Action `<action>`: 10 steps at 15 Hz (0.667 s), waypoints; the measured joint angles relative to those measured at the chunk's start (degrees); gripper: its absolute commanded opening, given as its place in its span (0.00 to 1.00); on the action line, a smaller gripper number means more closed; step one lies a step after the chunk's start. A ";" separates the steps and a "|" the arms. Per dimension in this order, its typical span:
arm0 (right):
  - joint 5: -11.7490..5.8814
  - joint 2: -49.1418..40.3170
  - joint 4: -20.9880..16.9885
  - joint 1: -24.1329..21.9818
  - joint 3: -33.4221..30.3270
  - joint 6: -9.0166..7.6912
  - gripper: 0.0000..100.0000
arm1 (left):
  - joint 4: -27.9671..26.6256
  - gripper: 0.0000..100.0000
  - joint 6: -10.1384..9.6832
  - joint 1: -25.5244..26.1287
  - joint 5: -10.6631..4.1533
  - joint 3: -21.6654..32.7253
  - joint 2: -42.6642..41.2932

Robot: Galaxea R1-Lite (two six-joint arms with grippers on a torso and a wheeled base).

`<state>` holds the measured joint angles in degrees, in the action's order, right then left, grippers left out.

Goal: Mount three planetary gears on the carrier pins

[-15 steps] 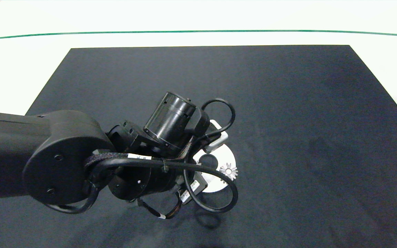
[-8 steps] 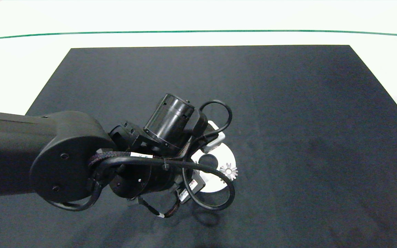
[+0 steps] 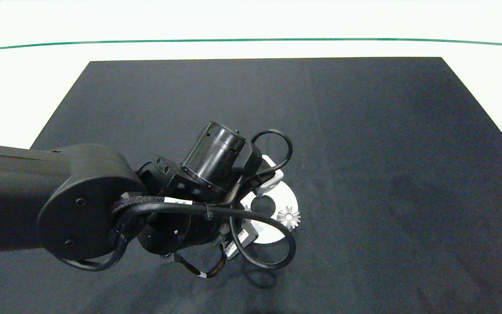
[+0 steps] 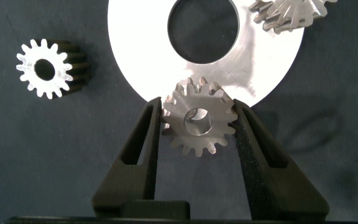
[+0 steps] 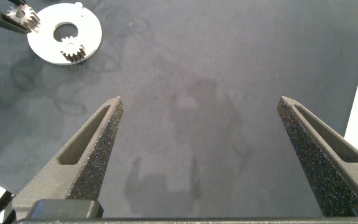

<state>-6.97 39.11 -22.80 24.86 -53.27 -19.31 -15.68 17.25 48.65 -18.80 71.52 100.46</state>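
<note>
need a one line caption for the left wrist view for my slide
Left gripper holds a planetary gear at the white disc's rim; another gear lies on the dark mat.

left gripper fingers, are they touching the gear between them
Touching. In the left wrist view both fingers of the left gripper press the held gear's teeth, no gap either side.

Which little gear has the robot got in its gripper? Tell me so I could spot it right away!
Find the big black mat, then the flat white disc with the large round hole. At the disc's edge, one gear sits gripped between the two dark fingers of the left gripper. The others are free: one gear lies alone on the mat, another already sits on the disc.
</note>
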 measured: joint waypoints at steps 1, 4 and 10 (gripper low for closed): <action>0.00 -0.05 0.00 0.00 0.02 0.00 1.00 | 0.00 0.19 0.05 0.13 -0.09 0.04 0.00; 0.00 -0.13 0.00 0.00 0.07 0.02 1.00 | 0.11 0.19 0.09 0.27 -0.11 0.33 0.26; 0.00 -0.24 0.00 0.00 0.11 0.02 1.00 | 1.82 0.19 0.57 0.13 -0.13 0.72 1.02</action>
<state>-6.97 38.86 -22.80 24.86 -53.16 -19.29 -13.86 17.82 48.79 -18.93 72.24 101.49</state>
